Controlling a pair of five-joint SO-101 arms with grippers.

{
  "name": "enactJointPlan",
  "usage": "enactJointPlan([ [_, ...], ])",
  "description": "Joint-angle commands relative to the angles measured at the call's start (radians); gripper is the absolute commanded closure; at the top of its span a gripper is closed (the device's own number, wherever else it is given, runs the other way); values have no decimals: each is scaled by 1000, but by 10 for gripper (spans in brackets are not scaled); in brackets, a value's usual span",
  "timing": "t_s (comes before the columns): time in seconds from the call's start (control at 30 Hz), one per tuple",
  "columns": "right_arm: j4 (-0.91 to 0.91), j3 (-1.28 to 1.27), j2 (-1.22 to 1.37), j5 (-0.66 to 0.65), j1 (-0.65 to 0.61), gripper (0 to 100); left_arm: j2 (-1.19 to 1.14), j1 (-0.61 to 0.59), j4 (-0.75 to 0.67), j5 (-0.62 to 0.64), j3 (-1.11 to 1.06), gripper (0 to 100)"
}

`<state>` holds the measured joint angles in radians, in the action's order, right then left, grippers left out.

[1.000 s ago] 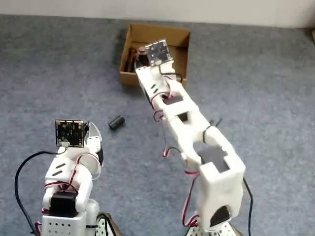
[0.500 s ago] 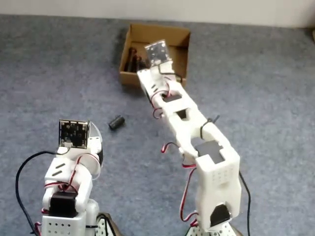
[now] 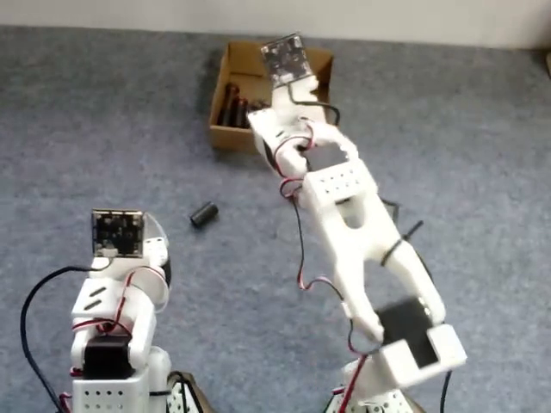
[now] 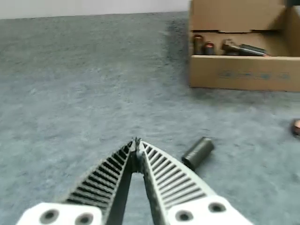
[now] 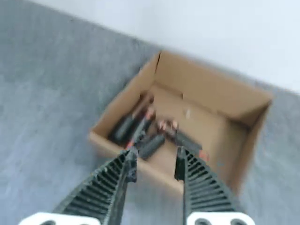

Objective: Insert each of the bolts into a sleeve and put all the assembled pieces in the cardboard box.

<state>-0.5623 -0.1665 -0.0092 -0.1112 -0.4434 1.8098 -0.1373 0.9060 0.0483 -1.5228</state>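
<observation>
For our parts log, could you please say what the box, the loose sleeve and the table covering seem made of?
Box: brown cardboard, matte, raw cut edges. Sleeve: dark, dull cylinder, perhaps plastic or blackened metal; the look leaves it open. Table covering: grey carpet-like fabric, fuzzy nap.
</observation>
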Motion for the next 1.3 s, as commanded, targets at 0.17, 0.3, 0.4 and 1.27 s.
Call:
enactJointPlan([
  [0.17, -375, 36, -133, 9, -7, 871, 4, -119, -23, -5, 35, 993],
  [0.3, -483, 36, -130, 229, -65, 871, 4, -119, -23, -5, 35, 993],
  [0.4, -503, 36, -127, 463, -127, 871, 4, -119, -23, -6, 35, 993],
  [1.27, -318, 358, 476, 1108, -351, 868, 5, -153, -21, -6, 38, 993],
])
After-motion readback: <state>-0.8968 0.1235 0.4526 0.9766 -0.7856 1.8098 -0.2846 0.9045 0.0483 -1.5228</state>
